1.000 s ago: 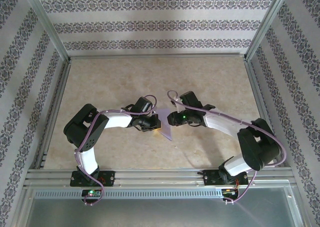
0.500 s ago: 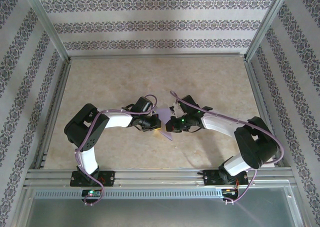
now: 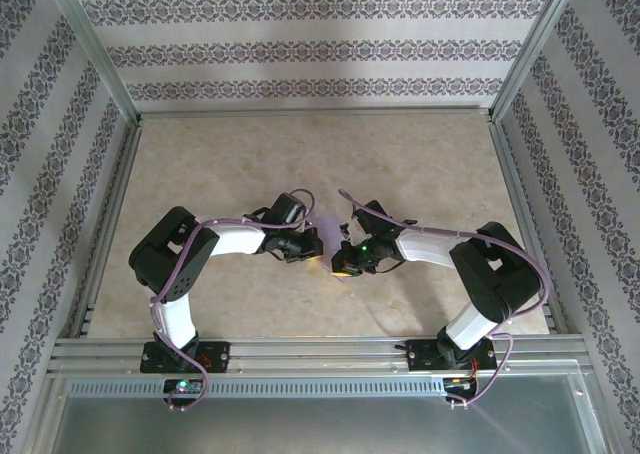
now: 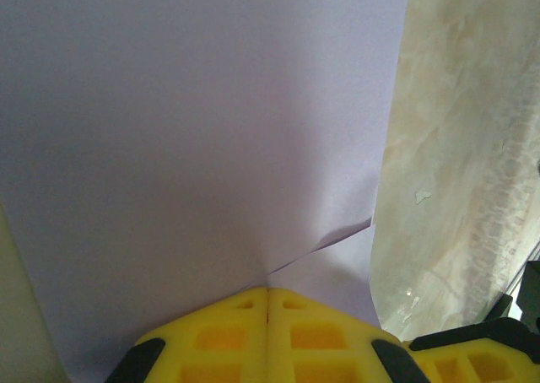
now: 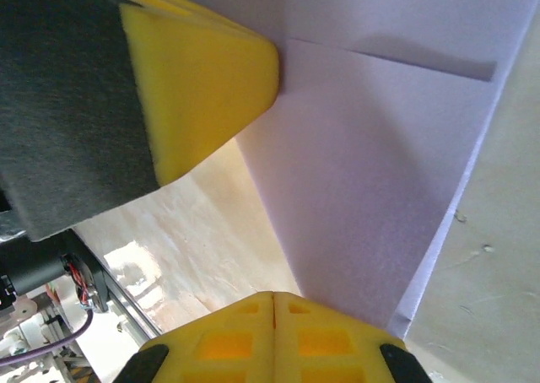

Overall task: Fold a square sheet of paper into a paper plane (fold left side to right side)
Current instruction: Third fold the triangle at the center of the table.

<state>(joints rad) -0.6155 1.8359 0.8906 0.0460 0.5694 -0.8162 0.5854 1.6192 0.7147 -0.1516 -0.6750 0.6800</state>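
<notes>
**A:** From above, where is the sheet of paper (image 3: 328, 230)?

**B:** Mid-frame on the marbled beige table (image 3: 220, 164). It lies between the left gripper (image 3: 312, 246) and the right gripper (image 3: 345, 262), and both touch it. It is lavender and already folded into layers.

**A:** And the left wrist view?

**B:** At bottom centre the left gripper (image 4: 268, 292) has its yellow foam jaws pressed together, tips on the sheet of paper (image 4: 194, 130). A lifted crease runs off to the right. I can't tell whether any paper sits in the seam.

**A:** The right wrist?

**B:** The right gripper (image 5: 274, 297) is closed too, at bottom centre against the edge of the sheet of paper (image 5: 371, 147). The other arm's yellow pad (image 5: 202, 88) presses in from the upper left.

**A:** How will the paper handle?

**B:** I'd judge it thin, light, limp and matte. It would likely slide on the glossy table and crumple if dragged. Best to pin one layer flat and take the free edge near a corner.
</notes>
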